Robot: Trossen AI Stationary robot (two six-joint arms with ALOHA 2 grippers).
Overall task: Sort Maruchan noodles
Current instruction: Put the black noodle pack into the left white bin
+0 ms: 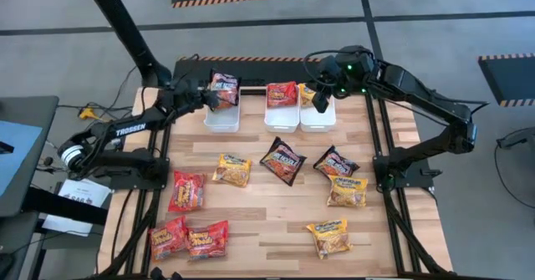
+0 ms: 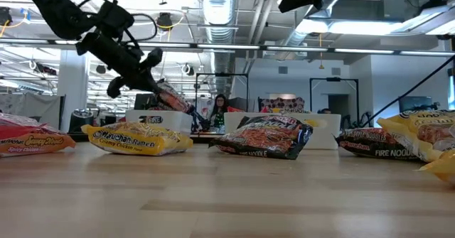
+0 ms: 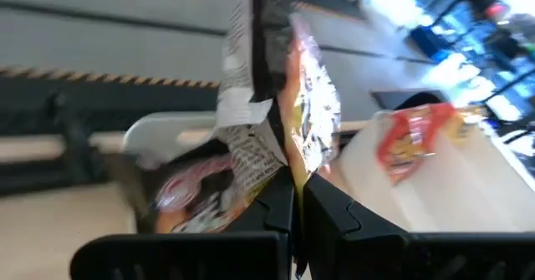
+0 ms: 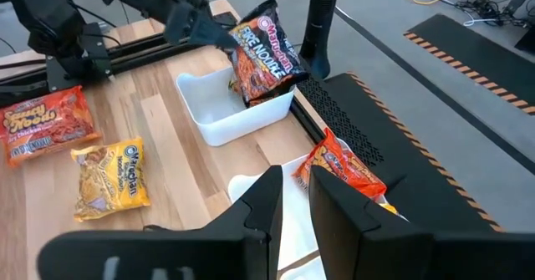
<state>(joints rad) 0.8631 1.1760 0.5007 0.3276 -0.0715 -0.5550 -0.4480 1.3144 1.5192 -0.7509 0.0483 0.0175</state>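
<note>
While your left gripper (image 1: 211, 99) pinches a dark noodle packet (image 1: 224, 88) over the left bin (image 1: 221, 117), just inside its far rim, your right gripper (image 1: 322, 92) hangs above the right bin (image 1: 318, 117), holding nothing. More packets (image 1: 282, 160) lie spread on the worktop (image 1: 267, 230), with bare wood between them.

One dark packet (image 1: 223, 89) hangs tilted over the left bin (image 1: 221, 118), a red packet (image 1: 282, 94) sits in the middle bin (image 1: 282, 115), a yellow one in the right bin, and the rest of the noodles (image 1: 282, 160) in red, yellow and dark wrappers lie flat, scattered across the table (image 1: 276, 226).
</note>
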